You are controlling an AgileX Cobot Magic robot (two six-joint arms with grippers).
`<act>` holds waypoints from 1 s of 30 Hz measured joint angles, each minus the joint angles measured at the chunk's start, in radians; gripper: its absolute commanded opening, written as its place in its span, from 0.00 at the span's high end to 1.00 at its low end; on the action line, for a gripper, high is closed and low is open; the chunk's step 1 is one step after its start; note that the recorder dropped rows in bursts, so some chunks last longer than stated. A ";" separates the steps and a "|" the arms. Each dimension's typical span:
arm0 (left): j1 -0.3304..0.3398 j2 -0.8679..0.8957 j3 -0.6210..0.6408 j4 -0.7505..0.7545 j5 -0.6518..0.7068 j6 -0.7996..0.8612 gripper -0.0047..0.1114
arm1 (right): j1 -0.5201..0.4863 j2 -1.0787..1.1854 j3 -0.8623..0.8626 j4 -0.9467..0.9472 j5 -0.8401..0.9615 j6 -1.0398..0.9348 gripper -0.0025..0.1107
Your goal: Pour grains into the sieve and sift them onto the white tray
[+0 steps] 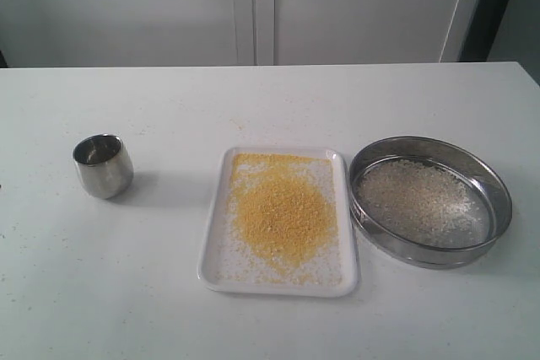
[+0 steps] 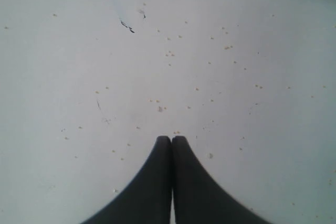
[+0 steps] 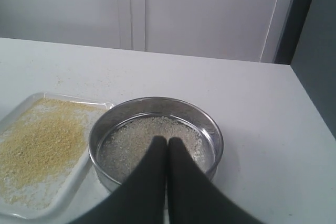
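Seemingly you are done sifting: yellow meal (image 1: 283, 212) lies on the white tray (image 1: 211, 269), coarse grains (image 1: 418, 200) in the sieve (image 1: 499, 200) beside it, left pincer (image 2: 171, 139) and right pincer (image 3: 168, 141) pressed together, empty; next, simply avoid knocking either.

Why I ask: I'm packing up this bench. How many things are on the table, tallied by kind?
Steel cup: 1
Steel sieve: 1
White tray: 1
Grain heaps: 2, yellow meal on the tray, whitish grains in the sieve
Total: 5
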 measured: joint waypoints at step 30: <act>0.000 0.000 0.000 0.000 0.000 0.000 0.96 | 0.000 -0.010 0.266 -0.002 -0.150 0.000 0.98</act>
